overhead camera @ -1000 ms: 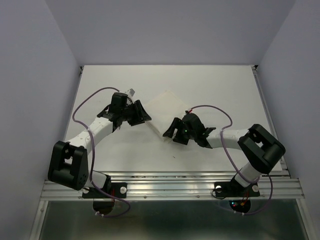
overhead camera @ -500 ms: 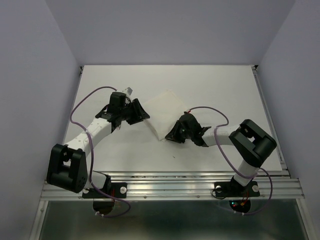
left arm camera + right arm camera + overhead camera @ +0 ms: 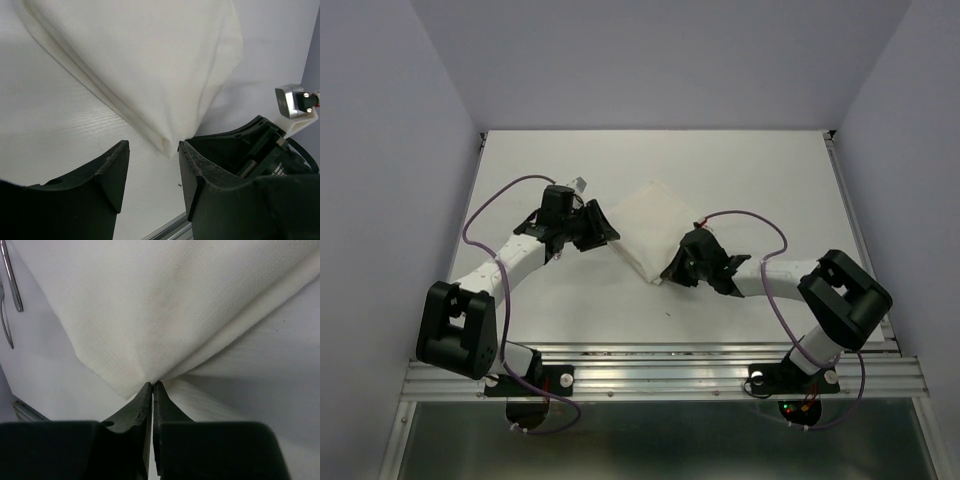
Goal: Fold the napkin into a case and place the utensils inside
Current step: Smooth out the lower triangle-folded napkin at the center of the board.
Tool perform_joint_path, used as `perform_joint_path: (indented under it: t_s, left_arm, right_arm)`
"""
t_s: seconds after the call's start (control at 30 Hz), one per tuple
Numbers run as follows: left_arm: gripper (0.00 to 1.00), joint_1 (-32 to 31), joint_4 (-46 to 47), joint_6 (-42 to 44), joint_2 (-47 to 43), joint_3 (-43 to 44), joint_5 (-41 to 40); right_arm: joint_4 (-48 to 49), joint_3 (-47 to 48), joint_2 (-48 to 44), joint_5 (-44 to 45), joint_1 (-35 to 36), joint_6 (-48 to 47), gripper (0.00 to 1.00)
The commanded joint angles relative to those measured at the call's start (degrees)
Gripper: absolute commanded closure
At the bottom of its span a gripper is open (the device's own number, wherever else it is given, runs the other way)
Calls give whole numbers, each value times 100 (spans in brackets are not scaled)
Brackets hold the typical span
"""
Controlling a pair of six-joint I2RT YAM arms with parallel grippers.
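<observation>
Right claw [image 3: 152, 388] is pinched shut on the near corner of the napkin [image 3: 645, 222], whose layers gather toward its tips. The left claw [image 3: 152, 150] stands half open and empty, low over the surface [image 3: 770, 180] just left of the napkin. Thin, soft and light, the sheet will likely sag and slide, so corners and doubled edges look the best hold. Both forearms angle inward toward the napkin, and the utensils [image 3: 11, 277] lie just beside its edge.
</observation>
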Motion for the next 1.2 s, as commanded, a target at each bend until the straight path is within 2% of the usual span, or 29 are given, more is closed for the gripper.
perform_joint_path:
  t_s: [0.0,0.07,0.1,0.13,0.2,0.27,0.47,0.53,0.63,0.67,0.77,0.83,0.87,0.9,1.0,1.17]
  left_arm:
    - [46,7,139,77,130,-11,55]
    - [46,7,148,77,174,7,-16]
    - [46,7,148,77,183,33,-33]
    - [46,7,148,68,218,51,-33]
    - [46,7,148,77,262,77,-42]
    - [46,7,113,86,315,121,-42]
    - [46,33,16,60,271,183,-253]
    - [51,42,7,24,297,191,-306]
    - [67,51,-116,51,586,262,-341]
    - [77,51,-159,59,657,279,-350]
    - [88,51,-90,-10,851,271,-428]
    - [93,51,-46,-81,904,253,-542]
    - [99,51,-37,-125,948,262,-595]
    - [100,59,-37,-195,965,279,-683]
    - [100,164,33,-344,1045,288,-798]
    - [100,445,288,-582,1045,236,-903]
  right_arm:
    - [-492,219,-427,563,280,-542,90]
    - [-781,404,-418,791,421,-744,83]
    - [-835,579,-401,880,578,-807,60]
    - [-1045,676,-374,950,658,-877,53]
    - [-1230,905,-217,1205,825,-1070,46]
    - [-1458,1212,-102,1537,1053,-1237,45]
    - [-1644,1696,302,1944,1186,-1685,48]
    - [-1680,1845,538,1988,1239,-1800,51]
    - [-1732,2065,759,2032,1239,-1941,53]
    - [-1741,2101,855,2041,1239,-1958,54]
    - [-1741,2154,918,2093,1239,-2029,57]
    - [-1741,2189,935,2163,1239,-2047,65]
    - [-1741,2180,918,2199,1239,-2047,68]
    - [-1741,2171,883,2260,1239,-2047,76]
    - [-1724,2119,752,2339,1239,-2011,84]
    - [-1697,2031,645,2357,1239,-1968,84]
